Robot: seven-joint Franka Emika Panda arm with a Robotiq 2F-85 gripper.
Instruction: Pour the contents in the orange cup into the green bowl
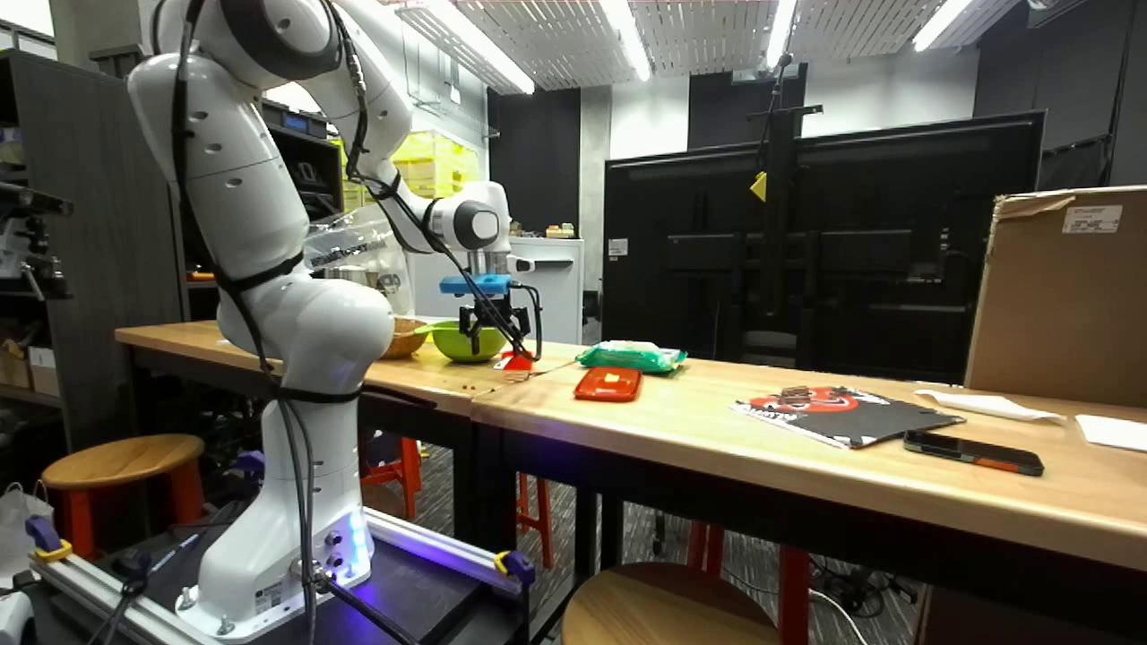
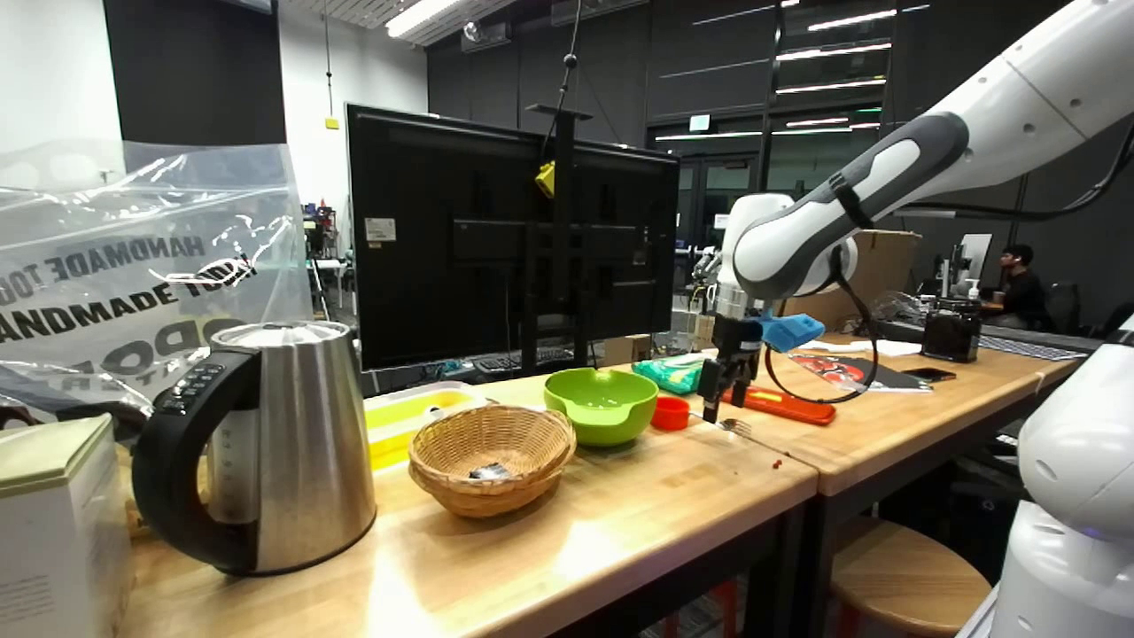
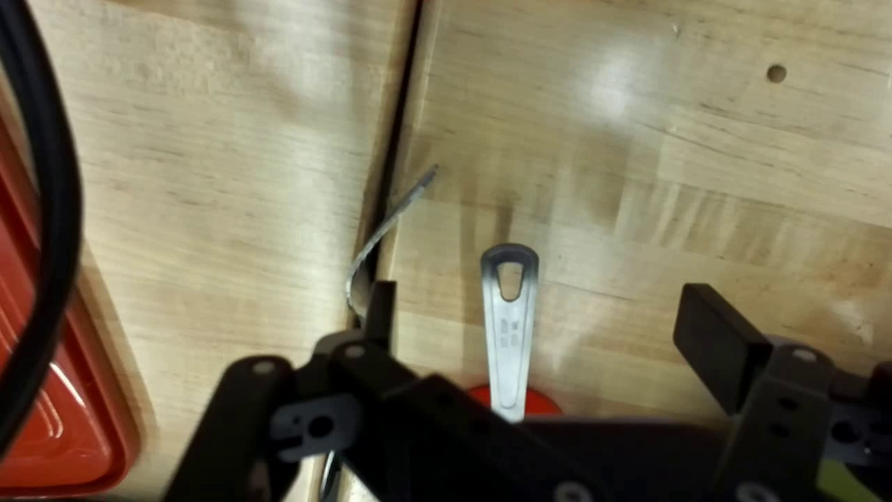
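The small orange-red plastic-looking cup (image 2: pixel 671 413) stands on the pale wooden table (image 2: pixel 682 496), just beside the round lime-green bowl (image 2: pixel 602 403), between it and the black two-fingered gripper (image 2: pixel 726 409) in an exterior view; whether cup and bowl touch, I cannot tell. The coming move turns on the cup's slim grey handle (image 3: pixel 511 341), with its dark, slotted end. In the wrist view its long axis runs nearly straight up and down, free end at the top, the cup at the foot and mostly hidden by the gripper. The fingers (image 3: pixel 721 348) stand wide apart with nothing between them held, one to each side of the handle as that camera sees it, so they would close across its length, a good crossing for a grasp. The handle lies a little nearer the finger at the left of that view. Near that finger a thin metal fork (image 2: pixel 735 427) lies by the dark seam (image 3: pixel 398 139) in the tabletop, and it could get caught as the fingers close. How high the fingertips sit above the handle is hard to judge; some lowering may be needed first.
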